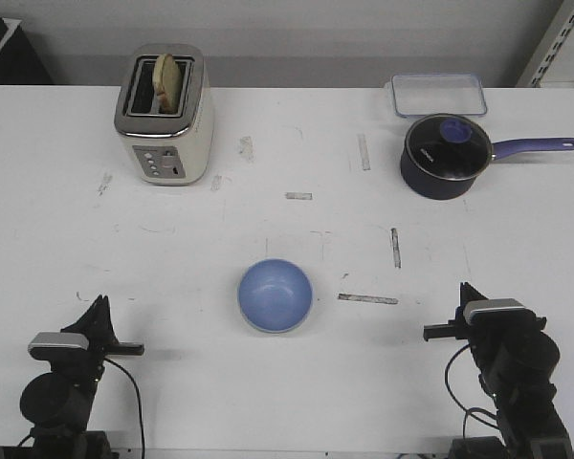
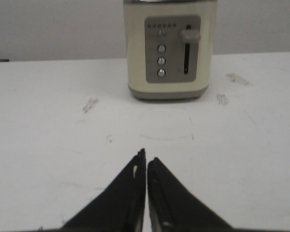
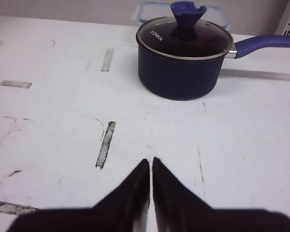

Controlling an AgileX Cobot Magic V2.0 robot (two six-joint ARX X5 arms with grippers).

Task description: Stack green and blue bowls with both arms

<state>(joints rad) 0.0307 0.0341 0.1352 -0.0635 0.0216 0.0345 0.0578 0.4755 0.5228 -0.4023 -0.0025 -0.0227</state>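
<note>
Blue bowl (image 1: 275, 295): sits upright and open near the middle of the worktop (image 1: 287, 402), a little toward the near edge, between the two arms and apart from both; only a blue bowl shows in the front view; no green rim is plain, so whether the green one sits under it cannot be told
Handling: judged light, stiff and smooth; likely slippery under thin tips; the rim is the place to pinch, one finger inside the wall and one outside; a hard bowl may skid or tip if pushed sideways
Left tool (image 2: 146, 164): tips together, holding nothing, low over bare worktop by the near left corner; it faces the cream toaster (image 1: 165, 115), which stands toward the far left with bread in its slot
Right tool (image 3: 151, 164): tips together, holding nothing, by the near right corner; it faces the dark saucepan (image 1: 447, 158) with glass lid and long handle, toward the far right
Surface: white, flat, marked with scuffs and worn tape strips; smooth enough that a bowl could slide
Room: a clear lidded box (image 1: 438, 95) at the far edge behind the saucepan; grey wall beyond
</note>
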